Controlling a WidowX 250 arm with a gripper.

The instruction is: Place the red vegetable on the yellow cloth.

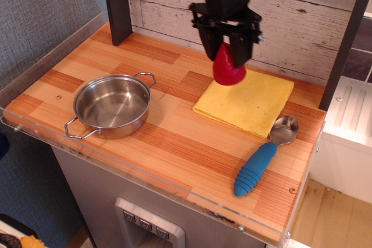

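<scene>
My black gripper (pixel 225 50) is shut on the red vegetable (pixel 228 70), a glossy red cone held tip up between the fingers with its broad base hanging down. It hangs in the air above the far left part of the yellow cloth (pixel 250 101). The cloth lies flat on the right half of the wooden counter. The vegetable's tip is partly hidden by the fingers.
A steel pan (pixel 112 104) with two handles stands at the left front. A spoon with a blue handle (pixel 263 161) lies just in front of the cloth's right corner. A dark post (pixel 118 5) stands at the back left, a plank wall behind.
</scene>
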